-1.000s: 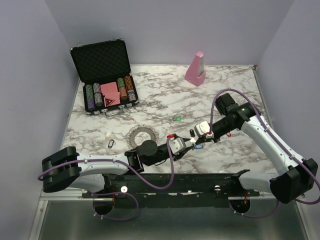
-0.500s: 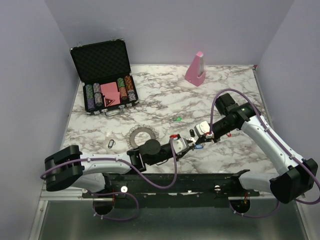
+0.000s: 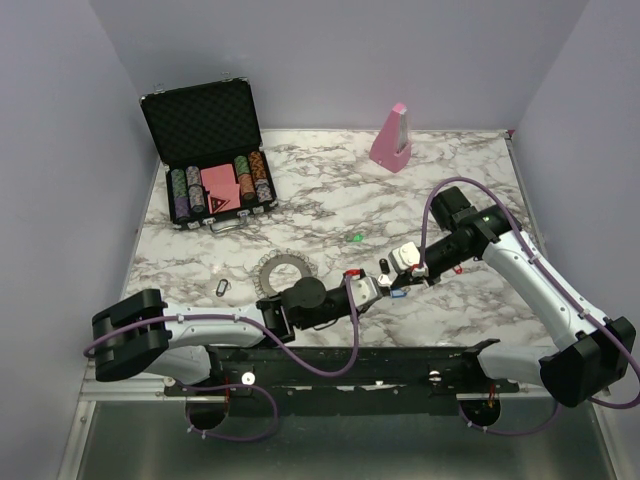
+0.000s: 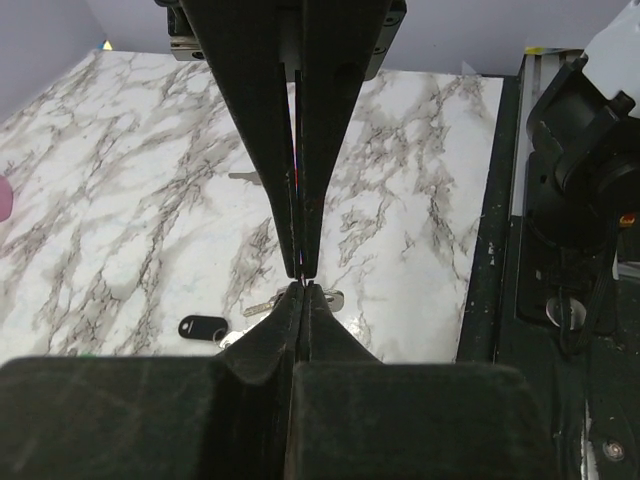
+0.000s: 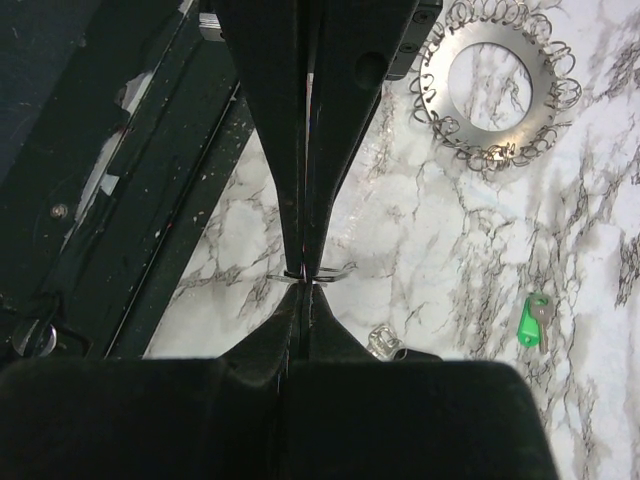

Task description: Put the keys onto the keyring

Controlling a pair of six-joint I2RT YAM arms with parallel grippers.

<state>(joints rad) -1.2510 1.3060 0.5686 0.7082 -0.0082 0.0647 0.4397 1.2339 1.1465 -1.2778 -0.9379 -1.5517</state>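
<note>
Both are clenched tight: the left end effector [image 4: 300,272] sits over a silver key [image 4: 265,306] on the counter [image 4: 120,200], and the right end effector [image 5: 305,272] has a thin metal sliver across its tips. I can't tell which is actually pinching the sliver. I judge this is past the pick-up step. The keyring [image 5: 497,137] lies flat, apart from both arms, with the green key [image 5: 533,320] loose nearby. Next I need one key held firmly and lined up with a loop. From above, the left arm hides part of the ring.

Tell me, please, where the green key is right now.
In the top view the green key lies alone on the marble table near the middle, right of the keyring and farther back.
</note>
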